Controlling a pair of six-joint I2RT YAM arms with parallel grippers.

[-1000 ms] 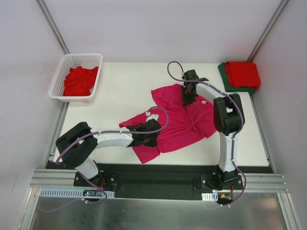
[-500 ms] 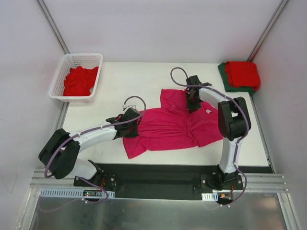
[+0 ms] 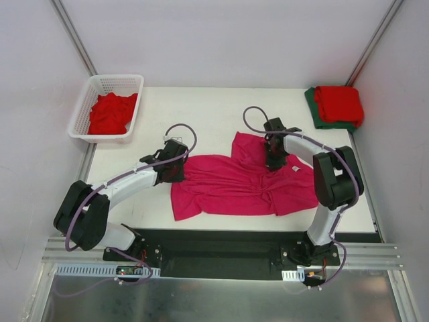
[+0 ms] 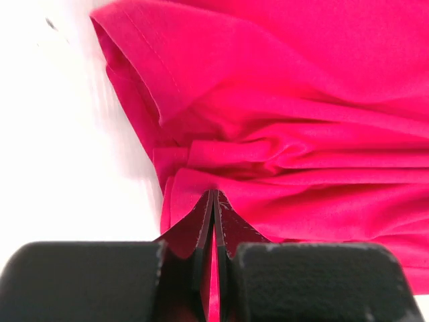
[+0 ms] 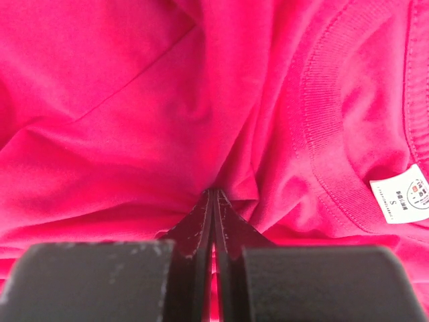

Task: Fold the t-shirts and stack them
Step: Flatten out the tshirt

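A magenta-pink t-shirt [image 3: 234, 186] lies stretched sideways across the middle of the table. My left gripper [image 3: 177, 169] is shut on a bunched fold at its left edge, at the bottom hem. In the left wrist view, cloth [image 4: 301, 201] shows pinched between the closed tips of the left gripper [image 4: 213, 196]. My right gripper [image 3: 275, 159] is shut on a fold close to the ribbed collar [image 5: 322, 141]. The white neck label [image 5: 405, 194] lies just right of the right gripper [image 5: 214, 193]; the same label [image 3: 295, 169] shows from above.
A white lattice basket [image 3: 114, 79] at the back left holds crumpled red shirts [image 3: 110, 113]. At the back right corner a folded red shirt [image 3: 338, 102] lies on a folded dark green one [image 3: 312, 100]. Walls close in on both sides of the table.
The left gripper has carried its edge of the shirt left and away from the bases. The right gripper has drifted right and nearer. The shirt is now drawn out wider and flatter.
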